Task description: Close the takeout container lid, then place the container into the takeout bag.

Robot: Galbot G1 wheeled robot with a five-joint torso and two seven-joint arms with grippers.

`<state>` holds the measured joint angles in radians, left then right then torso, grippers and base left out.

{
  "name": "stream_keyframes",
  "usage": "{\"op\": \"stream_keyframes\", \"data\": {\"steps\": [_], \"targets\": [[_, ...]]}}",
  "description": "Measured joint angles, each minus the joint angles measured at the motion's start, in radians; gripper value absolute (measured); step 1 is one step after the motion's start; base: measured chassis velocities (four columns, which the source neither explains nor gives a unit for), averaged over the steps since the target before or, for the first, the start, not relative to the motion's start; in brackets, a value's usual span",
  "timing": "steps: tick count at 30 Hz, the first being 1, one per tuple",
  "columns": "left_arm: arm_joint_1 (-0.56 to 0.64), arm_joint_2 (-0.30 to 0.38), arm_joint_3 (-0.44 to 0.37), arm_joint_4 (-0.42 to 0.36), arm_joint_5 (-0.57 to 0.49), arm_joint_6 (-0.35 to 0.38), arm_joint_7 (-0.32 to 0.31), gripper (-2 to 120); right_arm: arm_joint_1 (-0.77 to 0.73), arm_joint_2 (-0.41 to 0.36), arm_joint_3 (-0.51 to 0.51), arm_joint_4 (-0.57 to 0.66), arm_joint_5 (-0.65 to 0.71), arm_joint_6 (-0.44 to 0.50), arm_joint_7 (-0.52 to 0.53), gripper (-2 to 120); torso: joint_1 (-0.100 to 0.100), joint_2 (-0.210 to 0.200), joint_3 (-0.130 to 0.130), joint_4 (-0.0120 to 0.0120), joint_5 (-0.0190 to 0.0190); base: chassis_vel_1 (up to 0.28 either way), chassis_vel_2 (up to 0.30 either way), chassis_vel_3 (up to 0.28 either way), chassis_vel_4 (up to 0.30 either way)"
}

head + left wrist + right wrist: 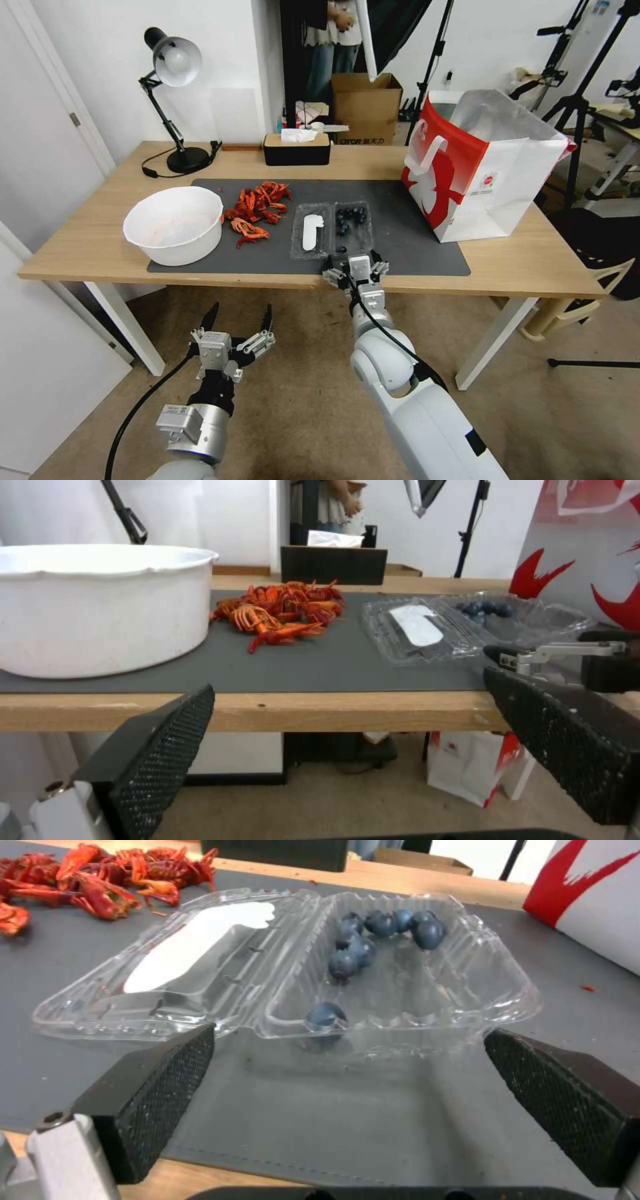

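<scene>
Takeout container [331,229] lies open flat on the grey mat [413,220], berries [383,935] in the half nearer the takeout bag [477,167], lid [180,965] with white sticker folded out toward the crayfish pile [257,208]. My right gripper [355,261] sits at the table's [80,240] front edge just before the berry half, jaws spread wide, touching nothing. My left gripper [238,327] hangs in front of the table, jaws apart, empty. White bowl [175,223] stands on the mat's left end.
</scene>
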<state>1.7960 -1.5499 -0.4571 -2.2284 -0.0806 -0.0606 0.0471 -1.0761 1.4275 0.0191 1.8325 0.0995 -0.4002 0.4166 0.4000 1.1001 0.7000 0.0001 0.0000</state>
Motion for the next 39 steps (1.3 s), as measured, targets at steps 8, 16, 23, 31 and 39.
{"op": "stream_keyframes", "data": {"steps": [8, 16, 23, 31, 39], "targets": [[0.002, -0.005, 0.001, 0.000, 0.003, -0.003, 0.000, 100, -0.014, -0.016, 0.006, 0.023, -0.002, 0.000, 0.002, 100, 0.000, 0.000, 0.000, 0.0000, 0.0001, 0.000, 0.000, 0.000, 0.000], [0.006, -0.008, 0.005, -0.005, 0.007, -0.005, -0.001, 100, -0.111, -0.097, 0.080, 0.143, 0.031, 0.051, -0.010, 100, 0.000, 0.000, 0.000, -0.0001, 0.0002, 0.000, 0.000, 0.000, 0.000], [0.006, -0.003, 0.000, -0.004, 0.001, -0.014, -0.001, 100, -0.187, -0.151, 0.173, 0.214, 0.094, 0.114, -0.043, 100, 0.000, 0.000, 0.000, -0.0002, 0.0003, 0.000, 0.000, 0.000, 0.000], [0.009, -0.003, 0.001, -0.007, -0.002, -0.015, -0.002, 100, -0.282, -0.202, 0.263, 0.295, 0.151, 0.232, -0.093, 100, 0.000, 0.000, 0.000, -0.0001, 0.0000, 0.000, 0.000, 0.000, 0.000], [0.007, -0.002, 0.005, -0.007, -0.006, -0.015, 0.000, 100, -0.404, -0.219, 0.337, 0.326, 0.144, 0.449, -0.195, 100, 0.000, 0.000, 0.000, -0.0001, 0.0001, 0.000, 0.000, 0.000, 0.000]]}}
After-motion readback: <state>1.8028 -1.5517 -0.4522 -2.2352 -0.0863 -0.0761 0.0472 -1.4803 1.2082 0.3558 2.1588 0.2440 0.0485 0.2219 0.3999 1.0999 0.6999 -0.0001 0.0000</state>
